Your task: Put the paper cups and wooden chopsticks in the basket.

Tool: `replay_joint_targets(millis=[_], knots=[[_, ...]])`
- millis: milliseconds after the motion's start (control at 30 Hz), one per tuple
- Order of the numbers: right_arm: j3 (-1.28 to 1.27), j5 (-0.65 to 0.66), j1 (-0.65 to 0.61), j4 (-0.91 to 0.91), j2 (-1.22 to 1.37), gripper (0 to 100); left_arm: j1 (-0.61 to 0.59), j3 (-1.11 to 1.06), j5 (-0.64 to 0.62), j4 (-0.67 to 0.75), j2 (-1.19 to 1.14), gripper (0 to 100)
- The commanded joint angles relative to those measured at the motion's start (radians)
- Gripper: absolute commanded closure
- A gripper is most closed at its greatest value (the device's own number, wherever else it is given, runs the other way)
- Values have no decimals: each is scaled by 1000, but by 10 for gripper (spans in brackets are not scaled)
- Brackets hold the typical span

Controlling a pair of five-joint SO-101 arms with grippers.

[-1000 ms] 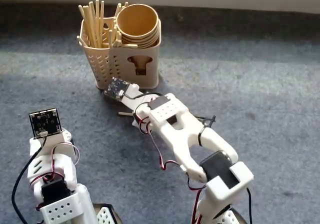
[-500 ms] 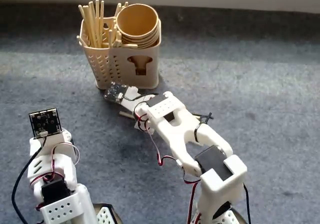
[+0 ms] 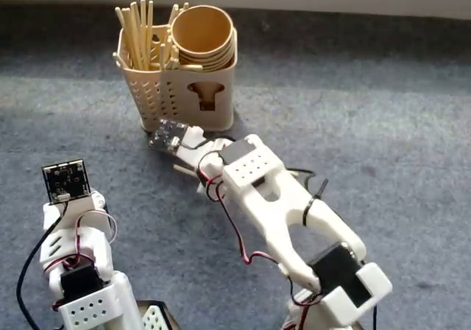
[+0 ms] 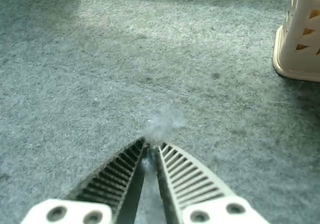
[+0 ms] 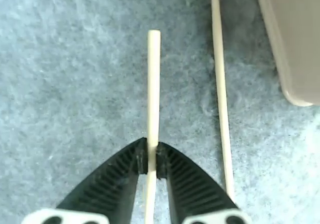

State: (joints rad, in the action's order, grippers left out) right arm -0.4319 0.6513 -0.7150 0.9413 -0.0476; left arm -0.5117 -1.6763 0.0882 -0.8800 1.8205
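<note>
right pincer: right gripper [image 5: 151, 159] pinched shut on pale wooden chopstick [image 5: 153, 84], low over grey carpet [image 5: 65, 59]; lifted or not, cannot tell.
neighbour: second wooden chopstick [image 5: 220, 89] lies parallel, just beside it, on the basket side.
target: cream perforated plastic basket [image 3: 176, 98] close ahead, holding tan paper cups [image 3: 202, 35] and bundle of wooden chopsticks [image 3: 136, 32].
left pincer: left gripper [image 4: 150, 151] closed, empty, apart from the basket.
do it well: lift straight up, grip firm, tip the stick upright before the rim, release on the chopstick side.
risk: the thin stick may swivel in the jaws or snag the basket wall.
</note>
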Motion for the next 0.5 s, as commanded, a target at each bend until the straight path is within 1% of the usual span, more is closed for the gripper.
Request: replay_joint_targets(millis=[0,200,400,467], knots=[[-24,-54,-50,4,-128,992,16,-19,9,18,15,982],[-91,-115,-73,-1,-289,992,16,-19,9,18,15,982],[-186,-365,-73,-130,-493,992,16,-19,9,18,15,982],[-219,-422,-73,-199,-544,992,16,-19,9,18,15,982]])
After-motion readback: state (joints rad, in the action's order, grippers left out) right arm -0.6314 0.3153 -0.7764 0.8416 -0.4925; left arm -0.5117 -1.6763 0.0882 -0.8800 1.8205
